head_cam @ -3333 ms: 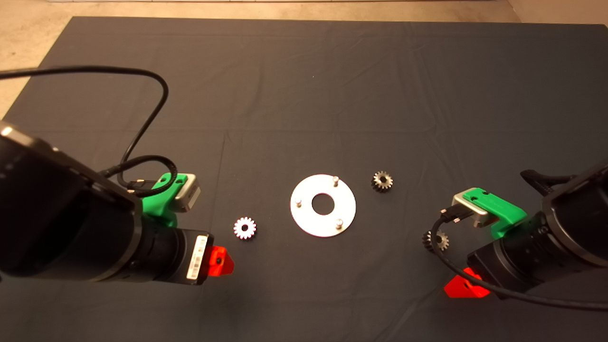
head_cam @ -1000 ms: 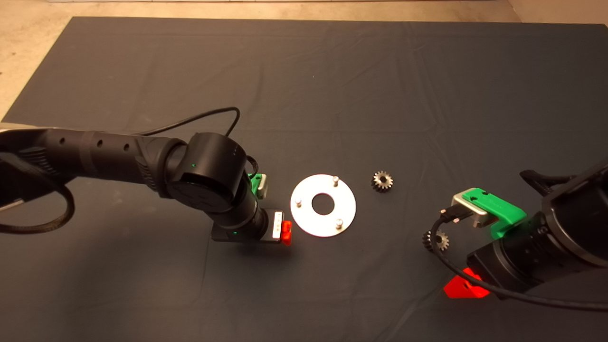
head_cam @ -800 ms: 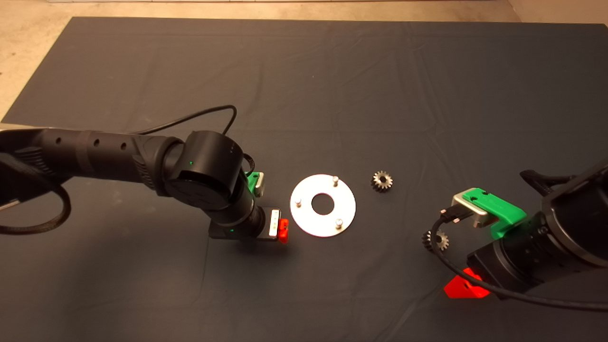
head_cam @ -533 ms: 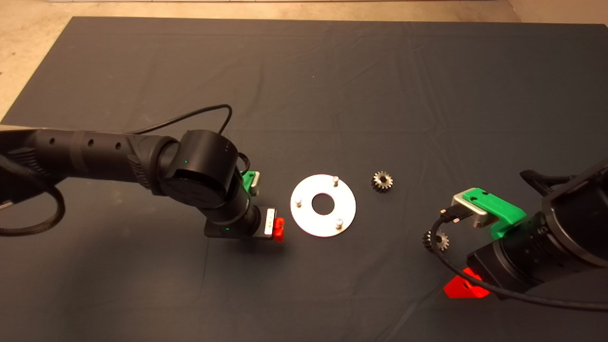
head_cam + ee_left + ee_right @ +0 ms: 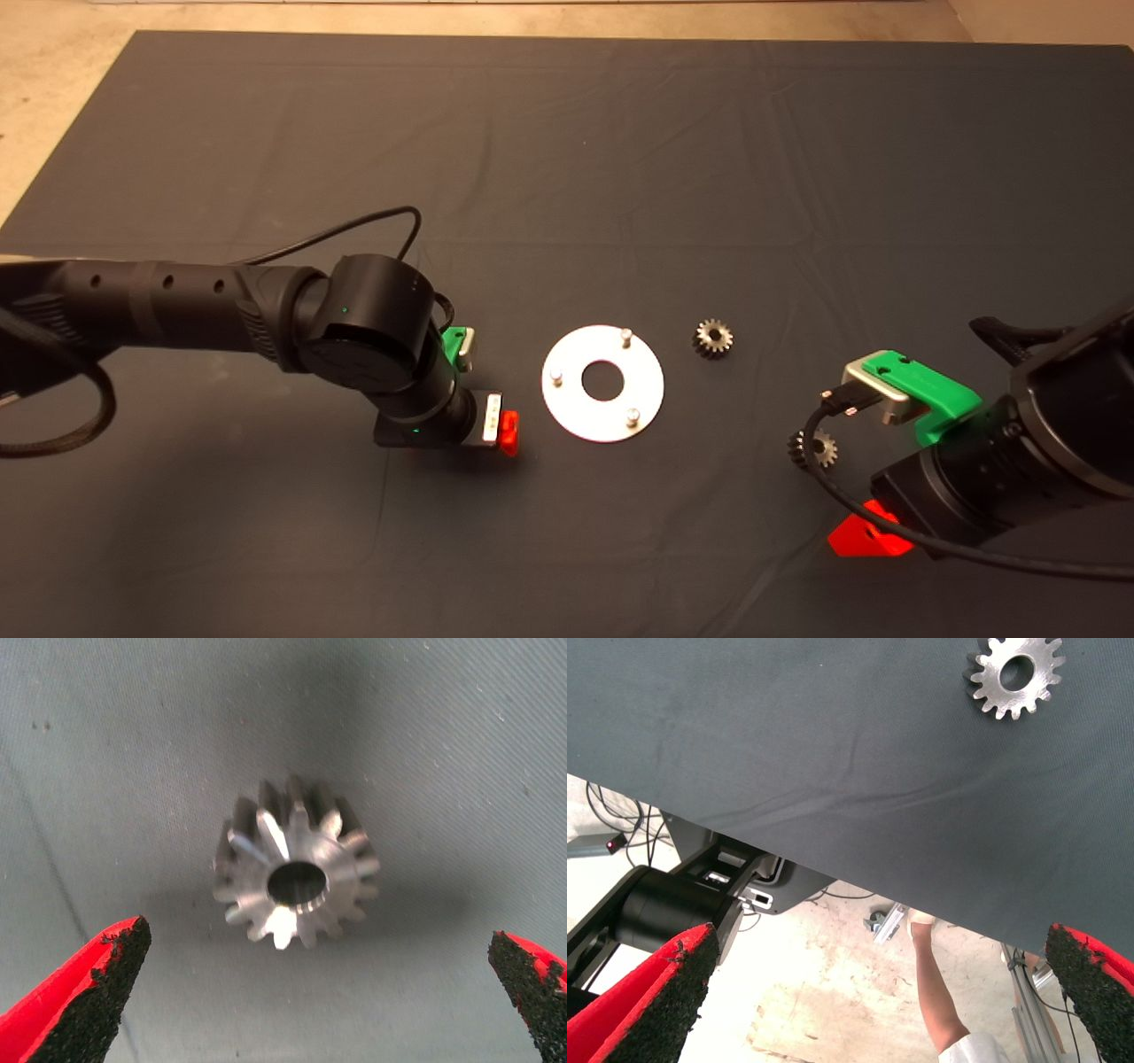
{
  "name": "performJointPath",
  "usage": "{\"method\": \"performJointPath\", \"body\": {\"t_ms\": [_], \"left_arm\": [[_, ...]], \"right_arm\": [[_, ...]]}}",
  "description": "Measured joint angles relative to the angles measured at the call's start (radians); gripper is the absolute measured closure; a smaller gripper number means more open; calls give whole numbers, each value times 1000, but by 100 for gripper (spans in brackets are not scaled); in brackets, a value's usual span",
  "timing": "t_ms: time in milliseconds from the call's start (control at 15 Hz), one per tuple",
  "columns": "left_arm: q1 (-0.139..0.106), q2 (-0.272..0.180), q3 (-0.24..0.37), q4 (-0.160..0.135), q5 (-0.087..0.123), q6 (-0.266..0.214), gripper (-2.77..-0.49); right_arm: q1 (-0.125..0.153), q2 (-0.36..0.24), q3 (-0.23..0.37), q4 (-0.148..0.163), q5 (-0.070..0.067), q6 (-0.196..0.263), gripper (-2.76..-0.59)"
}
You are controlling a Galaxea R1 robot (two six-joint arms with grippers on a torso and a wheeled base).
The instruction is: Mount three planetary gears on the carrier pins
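your left hand (image 5: 306, 992) hung spread over the gear (image 5: 296, 874), which looked small, rigid, heavy and slick, so pinching across opposite teeth seemed safest.

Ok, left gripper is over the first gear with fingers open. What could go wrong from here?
1. The gear lies flat on the mat between the left gripper's wide-open fingers; closing on the teeth could let it slip or tilt.
2. The carrier disc sits loose close beside the left gripper; a low swing might nudge it and shift its pins.
3. The parked right gripper's cable hangs over another gear, which could snag later.
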Motion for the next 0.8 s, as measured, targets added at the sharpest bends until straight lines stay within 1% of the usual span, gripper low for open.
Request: {"method": "performJointPath", "body": {"t_ms": [267,467,667,800], "left_arm": [[25,0,-23,11,0,20,-277],[28,1,-40,21,0,39,-277],[35,1,-52,24,0,47,-277],[35,3,-58,24,1,49,-277]], "right_arm": [[0,0,0,0,0,0,-275],[0,0,0,0,0,0,-275],[0,0,0,0,1,0,-275],[0,0,0,0,0,0,-275]]}}
